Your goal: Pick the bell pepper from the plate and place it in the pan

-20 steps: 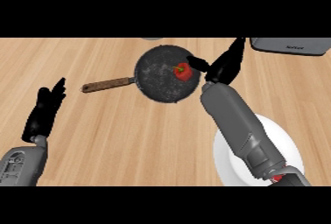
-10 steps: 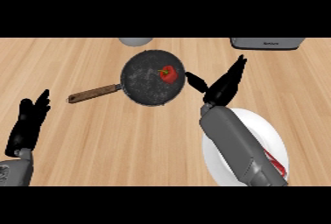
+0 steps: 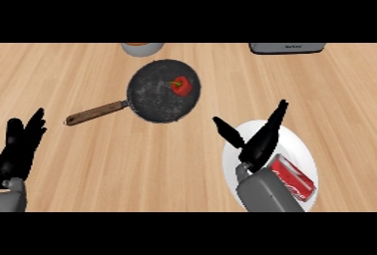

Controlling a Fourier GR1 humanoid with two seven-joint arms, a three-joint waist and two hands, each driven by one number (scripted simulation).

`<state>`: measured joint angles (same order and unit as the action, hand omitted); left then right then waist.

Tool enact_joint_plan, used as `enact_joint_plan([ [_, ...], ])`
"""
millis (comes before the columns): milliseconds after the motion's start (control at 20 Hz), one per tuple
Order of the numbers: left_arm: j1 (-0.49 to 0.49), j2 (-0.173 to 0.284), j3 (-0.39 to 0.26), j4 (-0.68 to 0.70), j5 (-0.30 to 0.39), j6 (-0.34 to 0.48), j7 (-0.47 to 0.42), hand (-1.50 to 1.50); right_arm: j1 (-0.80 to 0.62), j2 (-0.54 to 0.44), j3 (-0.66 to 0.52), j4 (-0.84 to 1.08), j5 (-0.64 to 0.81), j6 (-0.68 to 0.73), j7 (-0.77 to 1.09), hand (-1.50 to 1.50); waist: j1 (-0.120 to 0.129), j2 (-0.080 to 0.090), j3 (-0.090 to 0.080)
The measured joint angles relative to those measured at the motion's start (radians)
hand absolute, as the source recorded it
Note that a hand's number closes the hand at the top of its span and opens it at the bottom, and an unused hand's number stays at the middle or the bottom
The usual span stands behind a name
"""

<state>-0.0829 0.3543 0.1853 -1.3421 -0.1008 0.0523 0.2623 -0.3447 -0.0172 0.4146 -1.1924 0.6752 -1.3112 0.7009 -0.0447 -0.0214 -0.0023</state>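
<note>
1. The red bell pepper (image 3: pixel 180 86) lay inside the dark pan (image 3: pixel 154 102), toward its far right part, touching the pan's floor and clear of both hands.
2. The pan sat on the wooden counter (image 3: pixel 95 144) toward the far middle, and its brown handle (image 3: pixel 95 113) pointed to the near left.
3. The right hand (image 3: pixel 259 139) stood over the far left part of the white plate (image 3: pixel 302 149), well apart from the pan. Its fingers were straight and pointed away, the thumb spread out to the left, and it held nothing.
4. A red can (image 3: pixel 293 182) lay on its side on the plate, just right of the grey right forearm (image 3: pixel 269 194).
5. The left hand (image 3: pixel 21 149) rested at the near left edge, fingers up and straight, with nothing in it.
6. At the far edge stood a pale bowl (image 3: pixel 142 48), just beyond the pan, and a grey appliance (image 3: pixel 287 48) lay further right; both were cut off by the view's edge.
</note>
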Motion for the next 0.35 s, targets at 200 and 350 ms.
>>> enact_joint_plan([
  [200,0.006,0.002,0.009,0.013,-0.001,0.0,-0.02,0.0,0.198,-0.051,0.032,-0.238,0.078,0.053,0.033,-1.5,-0.005,0.004,-0.001],
  [350,0.007,0.003,0.012,0.014,0.0,-0.006,-0.029,0.0,0.359,-0.072,0.06,-0.421,0.156,0.096,0.058,-1.5,-0.001,0.007,-0.001],
])
